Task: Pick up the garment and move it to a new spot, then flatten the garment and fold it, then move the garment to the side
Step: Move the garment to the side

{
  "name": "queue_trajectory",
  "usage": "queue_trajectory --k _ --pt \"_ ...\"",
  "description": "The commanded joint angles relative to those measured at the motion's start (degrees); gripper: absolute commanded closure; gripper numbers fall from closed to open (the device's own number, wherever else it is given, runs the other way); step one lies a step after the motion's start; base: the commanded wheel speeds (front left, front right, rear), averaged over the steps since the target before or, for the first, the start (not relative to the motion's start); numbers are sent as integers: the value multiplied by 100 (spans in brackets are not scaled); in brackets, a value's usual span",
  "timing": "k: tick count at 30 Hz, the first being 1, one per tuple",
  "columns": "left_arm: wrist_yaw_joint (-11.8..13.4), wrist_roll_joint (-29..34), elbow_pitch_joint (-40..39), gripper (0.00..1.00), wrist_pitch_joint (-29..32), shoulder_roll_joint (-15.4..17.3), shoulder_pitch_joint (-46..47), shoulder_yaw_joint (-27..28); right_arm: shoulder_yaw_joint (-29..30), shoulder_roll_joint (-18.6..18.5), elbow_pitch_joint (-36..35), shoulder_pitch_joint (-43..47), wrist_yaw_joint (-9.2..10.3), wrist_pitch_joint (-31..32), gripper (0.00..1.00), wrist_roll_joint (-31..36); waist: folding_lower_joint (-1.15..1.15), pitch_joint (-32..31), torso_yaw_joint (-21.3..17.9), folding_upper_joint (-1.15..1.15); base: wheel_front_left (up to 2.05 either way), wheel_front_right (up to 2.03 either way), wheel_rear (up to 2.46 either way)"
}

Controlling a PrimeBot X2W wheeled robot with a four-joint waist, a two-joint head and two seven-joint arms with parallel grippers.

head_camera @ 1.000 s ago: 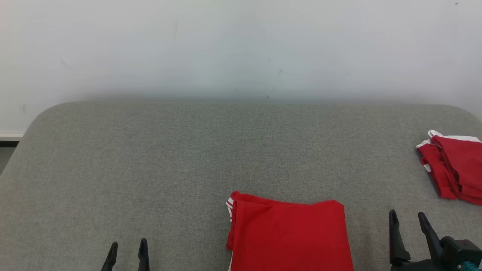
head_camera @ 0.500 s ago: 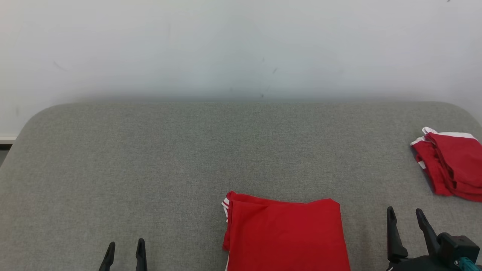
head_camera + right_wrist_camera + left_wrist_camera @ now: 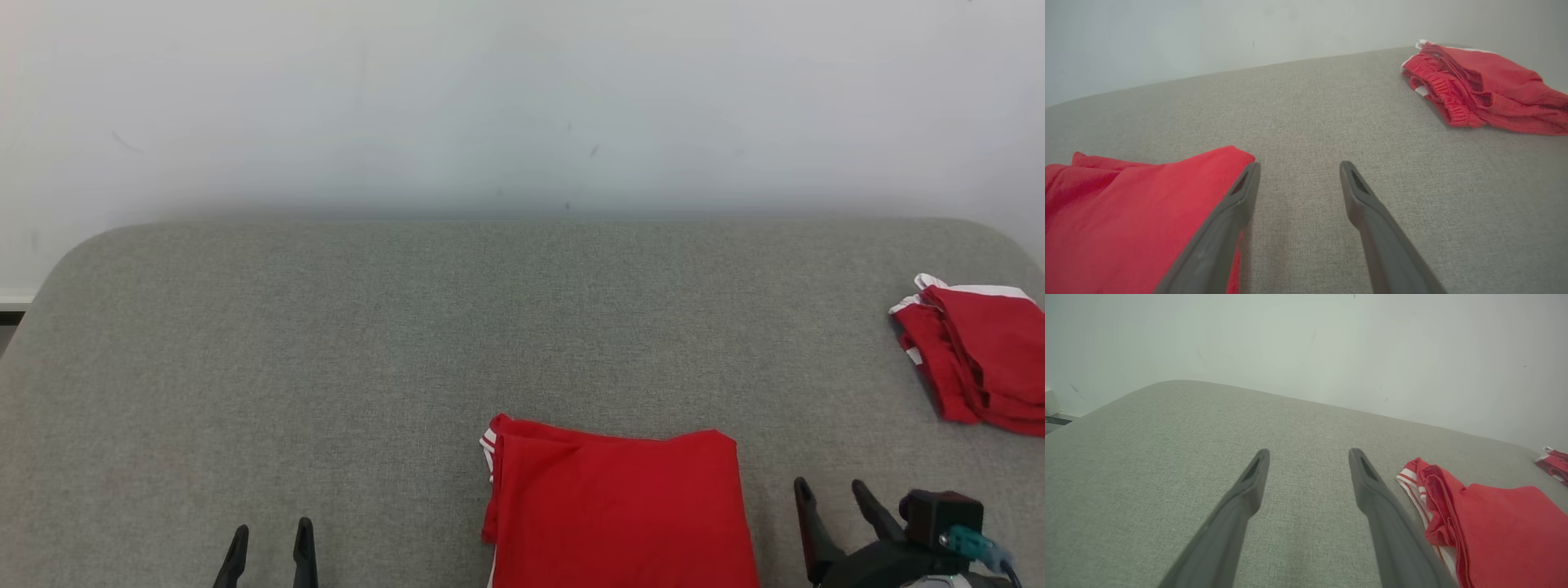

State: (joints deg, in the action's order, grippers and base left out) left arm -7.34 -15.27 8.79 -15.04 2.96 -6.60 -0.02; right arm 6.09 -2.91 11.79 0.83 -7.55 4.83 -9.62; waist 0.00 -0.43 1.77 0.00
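A folded red garment (image 3: 620, 514) with white side stripes lies flat on the grey padded table (image 3: 408, 327) at the near edge, centre. It also shows in the left wrist view (image 3: 1502, 535) and the right wrist view (image 3: 1126, 212). My right gripper (image 3: 831, 486) stands open just right of the garment's right edge, nothing between its fingers (image 3: 1299, 165); its left finger sits beside the cloth's corner. My left gripper (image 3: 273, 528) is open over bare table well to the garment's left, empty (image 3: 1308, 453).
A second red garment with white trim (image 3: 980, 359) lies bunched at the table's right edge, also seen in the right wrist view (image 3: 1478, 90). A pale wall (image 3: 522, 98) stands behind the table. The table's corners are rounded.
My right gripper has shifted left toward the folded garment's right edge and its wrist has turned. The camera drifted slightly. The left gripper and both garments have stayed put.
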Motion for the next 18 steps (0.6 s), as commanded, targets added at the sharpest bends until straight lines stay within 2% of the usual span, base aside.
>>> queue_trajectory --k 1,8,14,18 --pt "-9 47 20 0 -18 -6 84 2 -14 1 -134 -27 16 416 0 -69 0 -5 7 0 0 0 0" --pt "-10 -39 1 0 -18 -8 101 -52 194 3 -936 15 16 2624 0 -341 0 50 94 0 0 0 0" --pt "-6 -50 -28 0 -18 -7 165 -116 76 2 -1250 -103 15 3573 0 -214 0 132 264 0 0 0 0" --pt "6 -55 -37 0 -18 -8 147 -157 -45 2 -1256 -132 16 3901 0 -218 0 175 361 0 0 0 0"
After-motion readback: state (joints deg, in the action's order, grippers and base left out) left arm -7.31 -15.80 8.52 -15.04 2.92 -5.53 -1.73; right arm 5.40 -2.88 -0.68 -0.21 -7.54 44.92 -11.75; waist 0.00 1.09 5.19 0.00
